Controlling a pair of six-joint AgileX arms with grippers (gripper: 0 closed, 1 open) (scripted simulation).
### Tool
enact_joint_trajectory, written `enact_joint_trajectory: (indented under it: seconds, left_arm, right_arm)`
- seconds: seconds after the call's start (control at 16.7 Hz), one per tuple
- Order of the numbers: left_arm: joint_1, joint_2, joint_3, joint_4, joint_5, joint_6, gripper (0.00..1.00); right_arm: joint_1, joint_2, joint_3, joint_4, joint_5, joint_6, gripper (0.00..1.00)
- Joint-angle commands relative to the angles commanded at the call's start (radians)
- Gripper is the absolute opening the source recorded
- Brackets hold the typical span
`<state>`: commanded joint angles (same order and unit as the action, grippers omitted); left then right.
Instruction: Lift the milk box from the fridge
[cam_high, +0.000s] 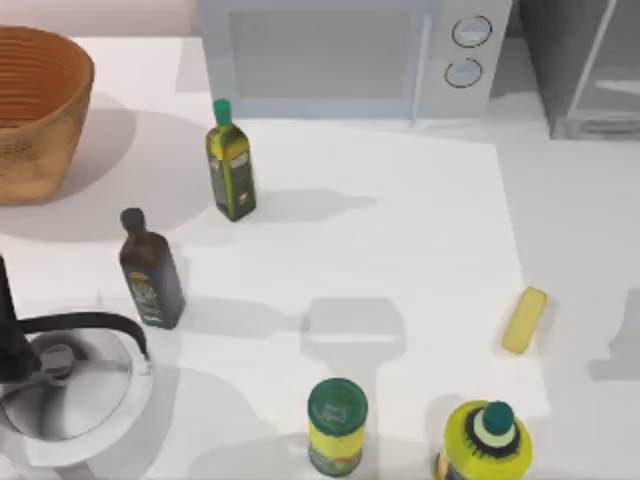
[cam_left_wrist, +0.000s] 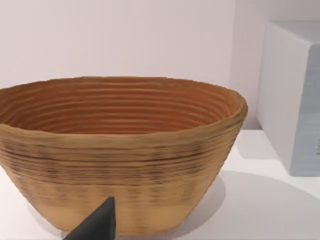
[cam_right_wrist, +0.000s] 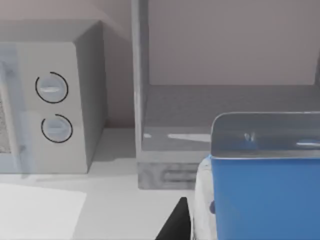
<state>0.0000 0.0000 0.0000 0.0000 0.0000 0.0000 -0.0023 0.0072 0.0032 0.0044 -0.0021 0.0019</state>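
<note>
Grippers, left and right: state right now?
Left gripper: cannot be told; a dark fingertip shows before the ribbed brown woven basket.
Right gripper: cannot be told; beside the blue and white milk box.

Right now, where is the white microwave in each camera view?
Top view: microwave at the back of the table, knobs toward the fridge.
Left wrist view: its plain side wall, beyond the basket.
Right wrist view: its two-knob end, beside the fridge, behind the milk box.
Shared landmark: the white table it stands on.
</note>
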Motion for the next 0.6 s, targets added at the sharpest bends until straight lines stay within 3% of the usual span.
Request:
enact_joint_trajectory:
  seconds: [0.6]
  left_arm:
    - [0.0, 0.0, 0.0, 0.0, 0.0, 0.0, 1.0]
  right_arm:
    - [0.077, 0.394, 0.111, 0.298, -0.059, 0.003, 0.0]
